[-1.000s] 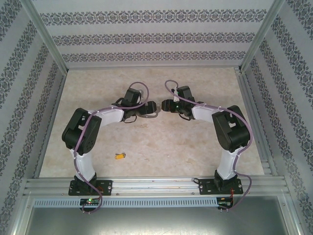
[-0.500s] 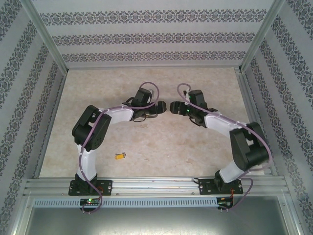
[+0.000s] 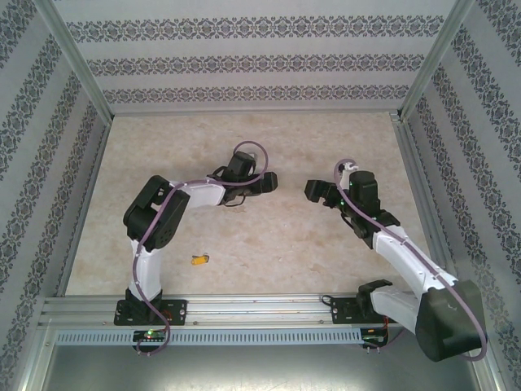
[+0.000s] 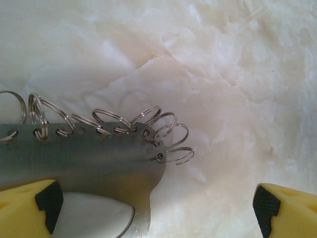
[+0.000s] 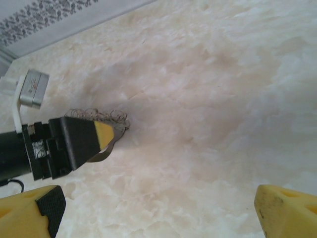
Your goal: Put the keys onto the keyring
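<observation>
The key (image 3: pixel 199 260) is lying flat on the table (image 3: pixel 269 261), well apart from the keyring (image 4: pixel 99 148), off to the keyring's left and toward the near edge; its long axis is running roughly crosswise, along that edge, and it is too small to tell which end is pointing where; the keyring itself is sitting right under the left gripper (image 4: pixel 156 201), its grey plate reaching from beside the left-hand finger to about midway across the gap, its row of little rings (image 4: pixel 171 134) fanning away from the wrist; the fingers are standing wide and are not clamping it, and whether the plate is touching the one finger I cannot tell; the right gripper (image 5: pixel 158 203) is hovering to the keyring's right, near but apart, jaws spread wide and carrying nothing; the left arm (image 3: pixel 155 220) is folding back at the elbow and reaching level over the keyring; the right arm (image 3: pixel 407 261) is stretching high and long toward it; judging by this, the left gripper is the nearer to the key, so the fetching reach would be running back and leftward from the keyring.
</observation>
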Robot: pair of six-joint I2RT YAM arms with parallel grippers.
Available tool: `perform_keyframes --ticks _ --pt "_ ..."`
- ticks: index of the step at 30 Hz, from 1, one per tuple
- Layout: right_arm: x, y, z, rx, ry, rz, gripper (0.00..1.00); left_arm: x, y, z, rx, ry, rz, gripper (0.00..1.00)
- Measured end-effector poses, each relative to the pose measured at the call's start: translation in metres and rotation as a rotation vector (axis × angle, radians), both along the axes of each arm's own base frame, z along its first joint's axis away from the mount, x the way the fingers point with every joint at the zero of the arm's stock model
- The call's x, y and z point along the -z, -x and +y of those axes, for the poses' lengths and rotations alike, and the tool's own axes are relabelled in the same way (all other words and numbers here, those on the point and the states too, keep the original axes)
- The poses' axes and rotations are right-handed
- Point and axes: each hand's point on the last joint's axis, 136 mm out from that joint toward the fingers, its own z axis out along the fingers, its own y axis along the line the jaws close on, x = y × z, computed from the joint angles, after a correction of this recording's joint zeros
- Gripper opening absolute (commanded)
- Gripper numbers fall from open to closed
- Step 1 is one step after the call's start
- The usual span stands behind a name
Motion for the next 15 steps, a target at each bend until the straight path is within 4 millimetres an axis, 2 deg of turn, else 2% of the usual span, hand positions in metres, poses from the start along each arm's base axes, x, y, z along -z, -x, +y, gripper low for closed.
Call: perform_keyframes --ticks 3,10,15 --pt "0.001 0.002 -0.003 0.017 -0.007 0.013 0.98 0.000 0.009 0.003 -0.004 -0.009 -0.012 1.00" --pt "0.010 0.003 -0.001 0.015 -0.020 0.054 0.98 0.002 0.047 0.014 0.008 -0.042 0.004 1.00" --pt "0.020 0.008 0.012 -0.022 -0.024 0.082 0.98 0.001 0.072 0.020 0.025 -0.055 0.013 1.00"
